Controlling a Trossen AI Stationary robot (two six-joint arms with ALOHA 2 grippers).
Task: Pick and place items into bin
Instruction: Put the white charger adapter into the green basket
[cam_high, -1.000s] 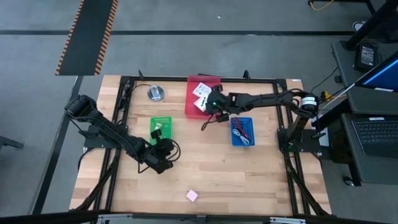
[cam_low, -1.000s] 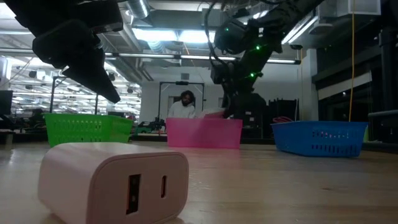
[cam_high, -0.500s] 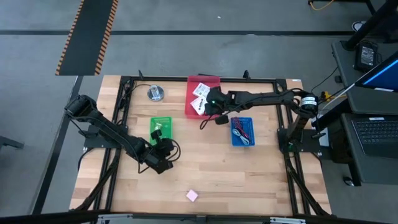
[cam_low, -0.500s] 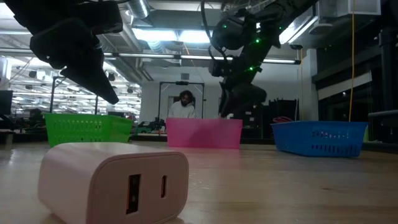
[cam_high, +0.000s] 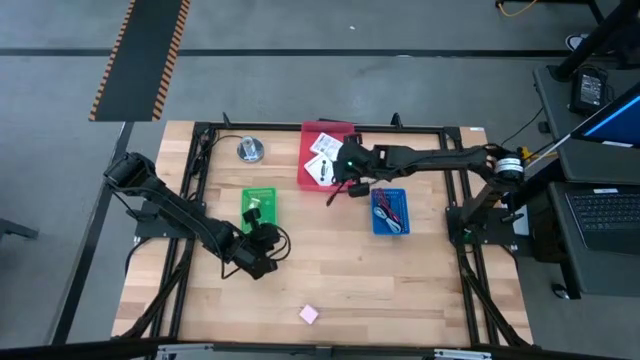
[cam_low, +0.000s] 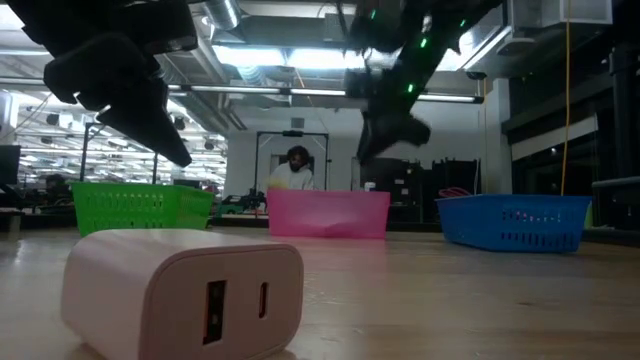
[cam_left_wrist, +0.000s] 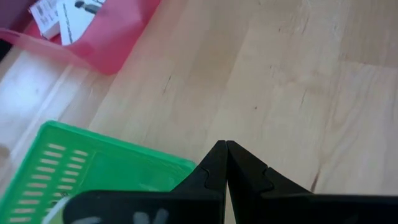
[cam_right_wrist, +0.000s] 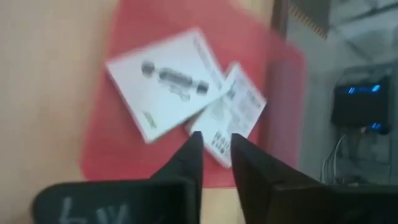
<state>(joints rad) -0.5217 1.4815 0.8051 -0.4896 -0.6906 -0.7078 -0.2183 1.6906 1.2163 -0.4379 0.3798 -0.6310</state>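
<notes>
Fingers of right gripper (cam_right_wrist: 214, 146) narrowly apart, empty, above red bin (cam_high: 307, 170) holding two white cards (cam_right_wrist: 186, 93); left gripper (cam_left_wrist: 225, 149) closed near green basket (cam_high: 259, 205)

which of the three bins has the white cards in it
The red bin, the one at the table's far edge under the right gripper: two white printed cards lie in it. The blue bin holds cables; the green bin shows no cards.
</notes>
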